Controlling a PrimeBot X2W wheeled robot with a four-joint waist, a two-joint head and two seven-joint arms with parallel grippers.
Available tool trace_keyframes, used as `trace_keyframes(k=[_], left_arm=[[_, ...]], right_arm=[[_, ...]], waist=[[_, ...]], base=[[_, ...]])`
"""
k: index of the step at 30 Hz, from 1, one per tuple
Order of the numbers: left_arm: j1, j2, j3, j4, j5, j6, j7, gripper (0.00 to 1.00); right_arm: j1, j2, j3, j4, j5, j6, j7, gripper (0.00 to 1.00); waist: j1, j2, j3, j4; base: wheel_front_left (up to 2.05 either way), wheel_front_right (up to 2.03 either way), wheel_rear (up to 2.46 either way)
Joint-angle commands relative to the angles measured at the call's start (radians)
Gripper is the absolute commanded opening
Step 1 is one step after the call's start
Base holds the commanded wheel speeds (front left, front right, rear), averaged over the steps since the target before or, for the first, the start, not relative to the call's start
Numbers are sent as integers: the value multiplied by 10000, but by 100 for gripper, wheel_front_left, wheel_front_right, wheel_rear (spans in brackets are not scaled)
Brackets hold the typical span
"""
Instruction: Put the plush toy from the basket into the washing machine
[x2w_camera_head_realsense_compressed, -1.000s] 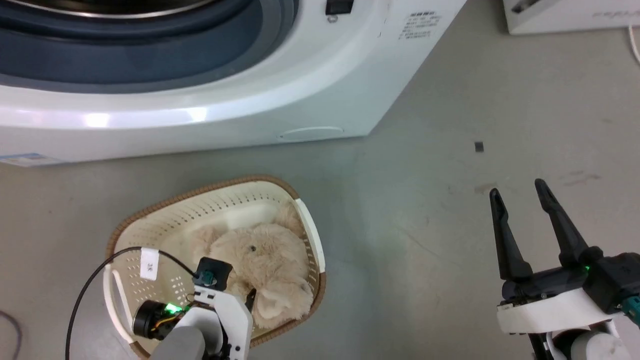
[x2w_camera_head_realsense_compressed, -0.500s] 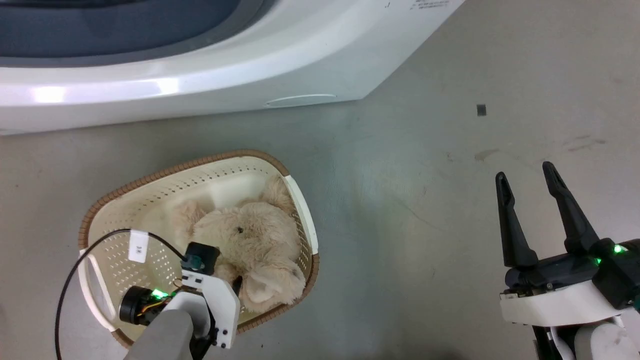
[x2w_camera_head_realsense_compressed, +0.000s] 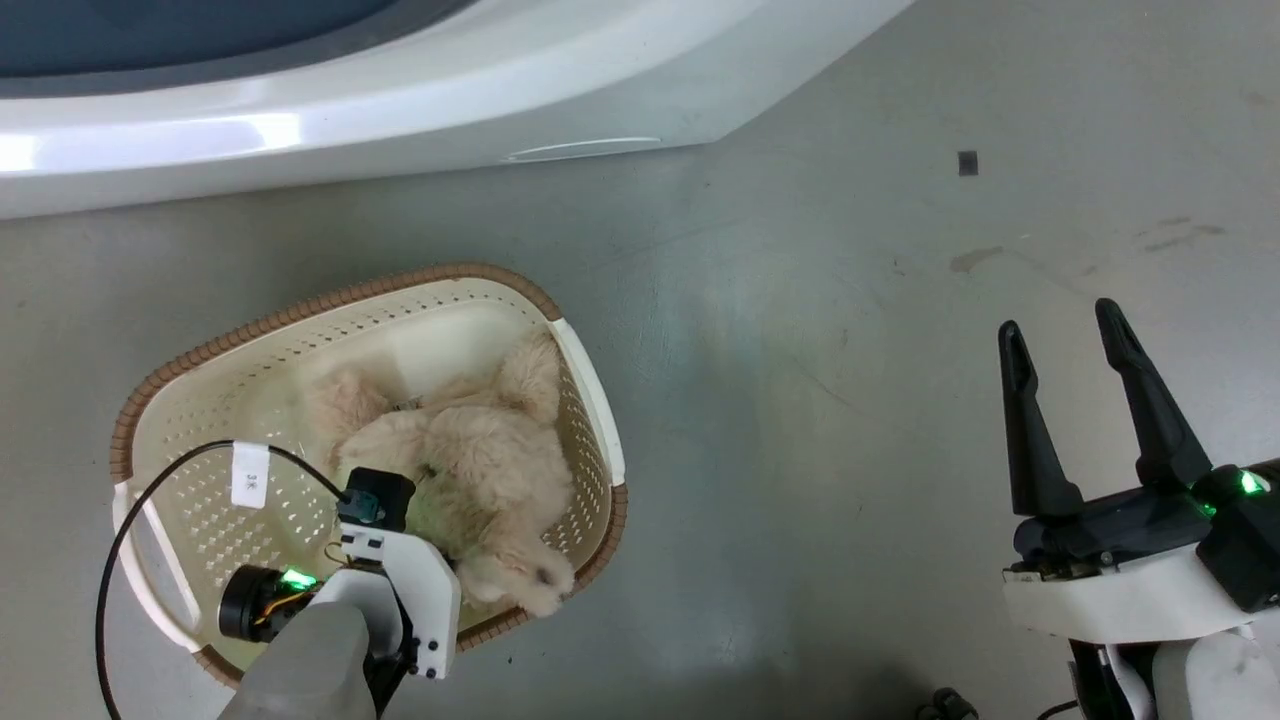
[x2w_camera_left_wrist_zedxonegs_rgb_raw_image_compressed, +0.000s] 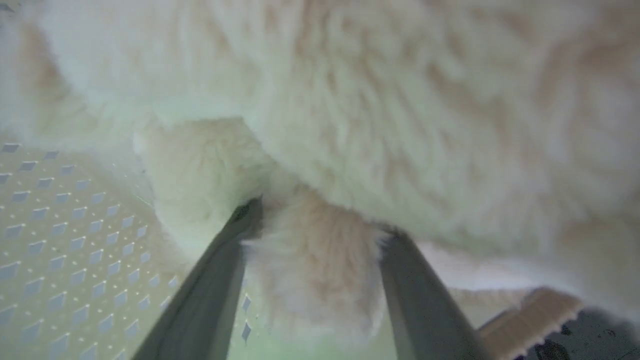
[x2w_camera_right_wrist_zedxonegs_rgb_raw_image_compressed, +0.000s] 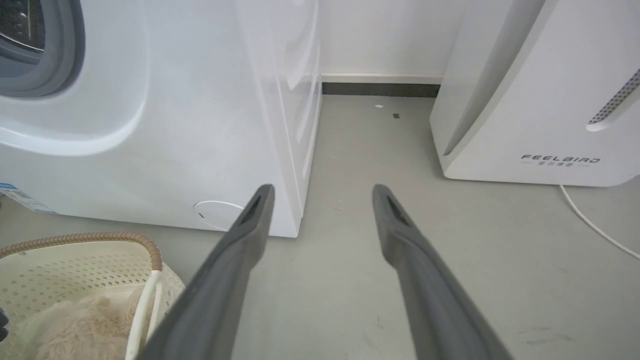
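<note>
The toy (x2w_camera_head_realsense_compressed: 480, 470) lies in the basket (x2w_camera_head_realsense_compressed: 330, 300), heaped against its right wall. The basket stands on the floor (x2w_camera_head_realsense_compressed: 850, 420) just in front of the washer (x2w_camera_head_realsense_compressed: 400, 90). The left end effector (x2w_camera_left_wrist_zedxonegs_rgb_raw_image_compressed: 322, 220) is down inside the basket at the near end of the toy. In the left wrist view its two fingers (x2w_camera_left_wrist_zedxonegs_rgb_raw_image_compressed: 215, 280) sit on either side of a shaggy lump of fur and press into it, so it is pinching the toy. The basket's perforated plastic shows to the left of them. The right end effector (x2w_camera_head_realsense_compressed: 1059, 318) hangs over bare floor well to the right of the basket, fingers spread apart. It points toward the gap between the washer and a white FEELBIRD appliance (x2w_camera_right_wrist_zedxonegs_rgb_raw_image_compressed: 540, 100) farther right. A white cord (x2w_camera_right_wrist_zedxonegs_rgb_raw_image_compressed: 595, 225) trails on the floor beside that appliance.
</note>
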Motion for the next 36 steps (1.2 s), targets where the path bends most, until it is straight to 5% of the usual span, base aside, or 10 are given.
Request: trace_keyframes(k=[1, 25, 36], left_arm=[[-122, -10, -21, 85, -90, -52, 19, 0], [1195, -48, -3, -173, -798, -113, -1753, 0], [2693, 494, 590, -3450, -121, 690, -1815, 0]], right_arm=[[-174, -2, -12, -49, 59, -9, -90, 100], [152, -2, 122, 700, 189, -9, -90, 100], [669, -2, 132, 1028, 252, -9, -90, 100]], waist=[[-2, 0, -52, 15], [-2, 0, -2876, 347], [-2, 0, -4529, 858]], base=[[0, 0, 0], [0, 0, 0], [0, 0, 0]])
